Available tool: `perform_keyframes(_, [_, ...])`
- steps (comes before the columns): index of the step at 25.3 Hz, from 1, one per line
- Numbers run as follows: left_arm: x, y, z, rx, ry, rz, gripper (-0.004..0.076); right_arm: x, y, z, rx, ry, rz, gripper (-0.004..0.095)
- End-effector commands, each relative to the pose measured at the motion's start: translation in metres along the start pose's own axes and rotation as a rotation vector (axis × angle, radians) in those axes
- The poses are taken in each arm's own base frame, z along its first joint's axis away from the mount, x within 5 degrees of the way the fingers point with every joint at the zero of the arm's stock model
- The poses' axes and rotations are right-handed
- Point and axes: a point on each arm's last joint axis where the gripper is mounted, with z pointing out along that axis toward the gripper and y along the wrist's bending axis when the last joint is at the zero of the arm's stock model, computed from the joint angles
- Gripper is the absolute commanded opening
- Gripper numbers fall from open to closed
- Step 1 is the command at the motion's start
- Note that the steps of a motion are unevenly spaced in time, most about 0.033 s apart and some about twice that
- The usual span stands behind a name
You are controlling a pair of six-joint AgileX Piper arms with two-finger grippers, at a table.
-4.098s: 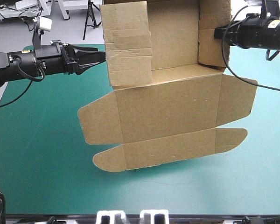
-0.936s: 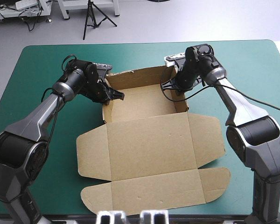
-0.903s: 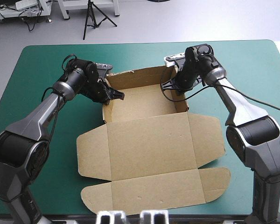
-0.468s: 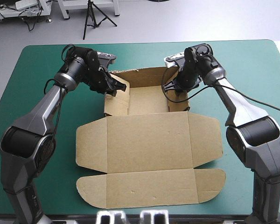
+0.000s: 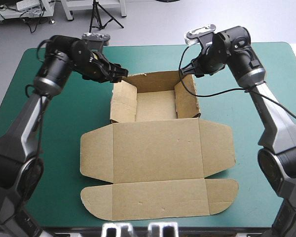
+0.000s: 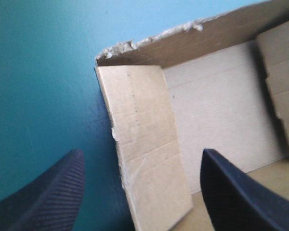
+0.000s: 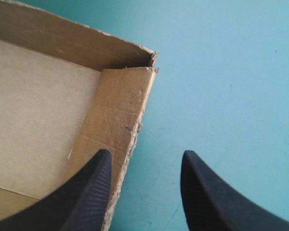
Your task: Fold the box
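From the high view you get the whole box (image 5: 158, 148) in the middle of the teal-green cover (image 5: 49, 148). It is an open tray toward the far edge with its four walls standing, and the lid lies flat toward the near edge with its side flaps and front strip spread out. Neither wrist view gives you that lid. The left gripper (image 5: 117, 74) hangs above the tray's far left corner and the right gripper (image 5: 187, 69) above the far right one, but from up there you cannot judge their fingers.

The wrist views settle that. In the left wrist view the left gripper (image 6: 143, 154) has its black fingers (image 6: 48, 197) wide apart and clamps nothing. The box (image 6: 216, 106) shows its left wall below the gap, with cover (image 6: 38, 72) outside it and the tray floor inside. You also catch the ragged top edge at the far corner. In the right wrist view the right gripper (image 7: 145, 153) stands parted too, more narrowly, and holds nothing. The right wall of the box (image 7: 38, 110) runs under one finger toward the far corner, with bare cover (image 7: 231, 72) under the other.
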Motion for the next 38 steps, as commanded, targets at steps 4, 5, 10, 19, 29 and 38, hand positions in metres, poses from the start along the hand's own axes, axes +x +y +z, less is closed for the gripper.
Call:
perform_keyframes(4, [0.034,-0.013,-0.153,0.111,-0.286,0.017,0.0381,0.002,-0.005,-0.066,-0.023,-0.124,0.073,0.0428])
perform_keyframes(5, [0.042,-0.014,-0.171,0.115,-0.327,0.031,0.0344,0.003,-0.005,-0.064,-0.024,-0.116,0.075,0.0429])
perform_keyframes(10, [0.088,-0.011,-0.221,0.115,-0.419,0.112,0.0153,0.013,0.001,-0.034,-0.051,-0.014,0.096,0.0428])
perform_keyframes(19, [0.196,0.005,-0.214,0.082,-0.359,0.221,-0.0008,0.029,0.012,0.048,-0.071,0.194,0.102,0.0403])
perform_keyframes(29, [0.297,0.032,-0.187,-0.047,-0.361,0.263,-0.0008,0.037,0.018,0.085,-0.096,0.29,0.101,-0.0006])
perform_keyframes(38, [0.304,0.037,-0.185,-0.092,-0.344,0.269,-0.0008,0.072,-0.163,-0.021,0.237,0.125,0.408,-0.0017])
